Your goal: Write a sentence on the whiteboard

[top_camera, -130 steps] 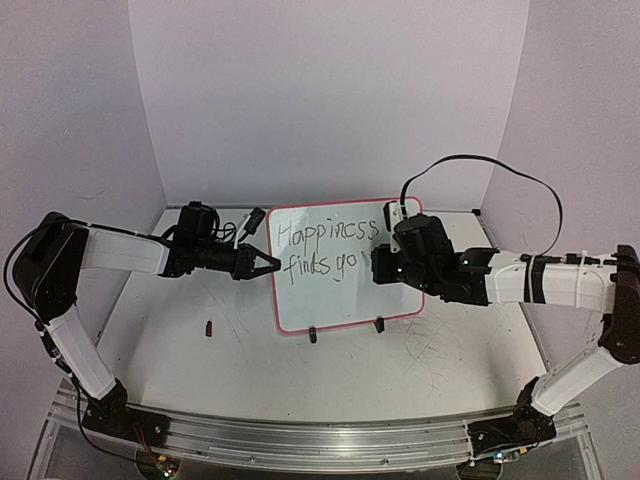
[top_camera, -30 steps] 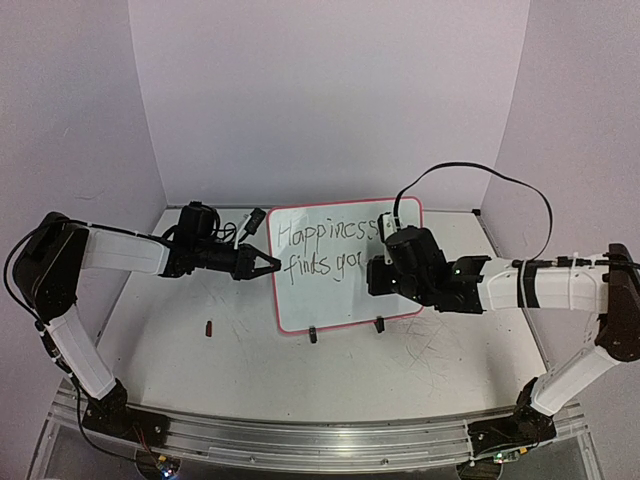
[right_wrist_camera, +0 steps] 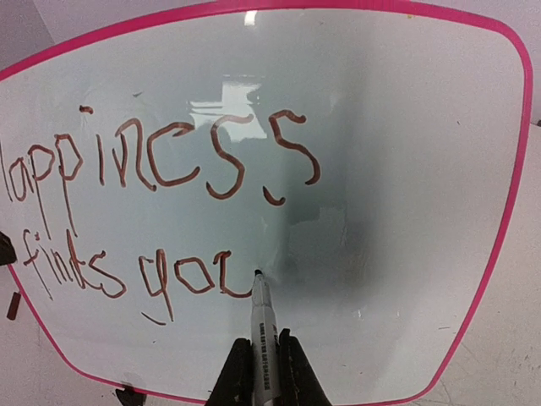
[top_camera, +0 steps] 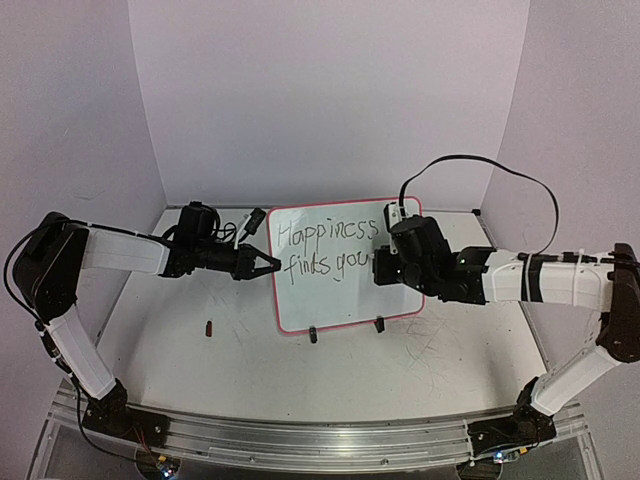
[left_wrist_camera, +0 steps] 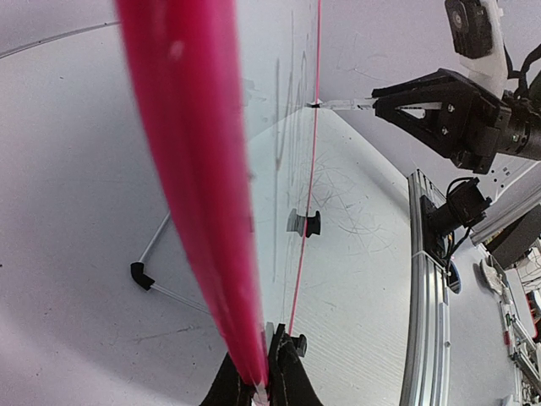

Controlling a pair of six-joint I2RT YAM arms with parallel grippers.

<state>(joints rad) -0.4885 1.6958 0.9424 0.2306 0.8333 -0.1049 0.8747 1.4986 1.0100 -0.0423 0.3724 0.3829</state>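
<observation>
Find the whiteboard [top_camera: 340,300] standing upright mid-tabletop [top_camera: 250,380] on two black clip feet [top_camera: 312,335], writing face toward the arms. Read the sentence [right_wrist_camera: 182,275] as "Happiness" over "finds you" in brown-red strokes, with no full stop visible after the "u".

See the left gripper [left_wrist_camera: 258,386] pinched narrow on the pink frame at the board's left edge, steadying it. See the right gripper [right_wrist_camera: 258,372] clamped tight on a marker [right_wrist_camera: 263,334], tip touching the board right at the tail of the "u".

Judge the step as closing out the "u", then adding the next letter.

To do it well:
- Finish the tail with light, even pressure, matching the stroke weight of the other letters.
- Lift the tip clear before shifting right, or risk dragging a stray line.
- Drop the dot just beside the "u", down on the baseline. Plenty of bare board there.
- Write lightly on the surface. Push too hard and risk rocking the board back on its feet.
- Lean on the left pinch to take that push, and hold it firm.
- Steer the fingers away from wet ink.

Ignore the small dark bit [top_camera: 208,327] lying on the table left of the board. Cannot tell what it is.
</observation>
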